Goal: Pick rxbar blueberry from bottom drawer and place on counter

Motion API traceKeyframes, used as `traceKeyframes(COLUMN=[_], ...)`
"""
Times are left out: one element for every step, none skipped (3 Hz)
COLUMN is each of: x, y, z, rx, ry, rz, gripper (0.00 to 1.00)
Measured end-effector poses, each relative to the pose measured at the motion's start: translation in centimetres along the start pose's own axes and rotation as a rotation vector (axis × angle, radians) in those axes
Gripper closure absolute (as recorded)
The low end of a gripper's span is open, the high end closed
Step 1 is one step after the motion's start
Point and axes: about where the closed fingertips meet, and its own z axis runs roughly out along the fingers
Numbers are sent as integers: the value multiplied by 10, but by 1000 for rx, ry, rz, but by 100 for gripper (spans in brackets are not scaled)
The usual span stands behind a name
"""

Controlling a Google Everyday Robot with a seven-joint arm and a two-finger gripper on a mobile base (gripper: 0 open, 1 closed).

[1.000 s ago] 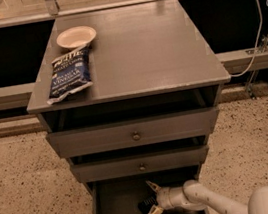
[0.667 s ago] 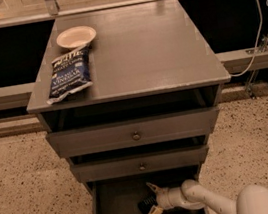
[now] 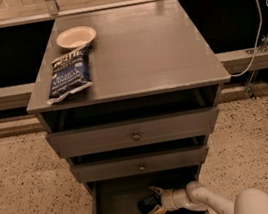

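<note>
Not much has changed over the last second, honestly. The gripper (image 3: 154, 202) has moved a bit lower down in the bottom drawer (image 3: 117, 209), and the arm (image 3: 210, 202) behind it has shuffled a little. The jaws are still closing on the rxbar blueberry (image 3: 147, 204), which lies tilted between them. Can't tell if it's off the drawer floor yet. So the grab isn't done yet and the lift hasn't started.

Right above the jaws are the middle drawer (image 3: 113, 169) and top drawer (image 3: 93, 139) fronts, so the bar probably has to come out forward before going up. Far above and beyond the jaws, the tabletop (image 3: 154, 45) holds a blue chip bag (image 3: 69, 74) and a pale bowl (image 3: 76, 36) up-left. Setting the bar down right of those seems the safer bet.
</note>
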Motion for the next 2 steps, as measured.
traceKeyframes(x=[7, 5], y=[4, 4], z=[-2, -4], rx=[-6, -1], ry=[13, 9], rz=[4, 1], gripper=[51, 72])
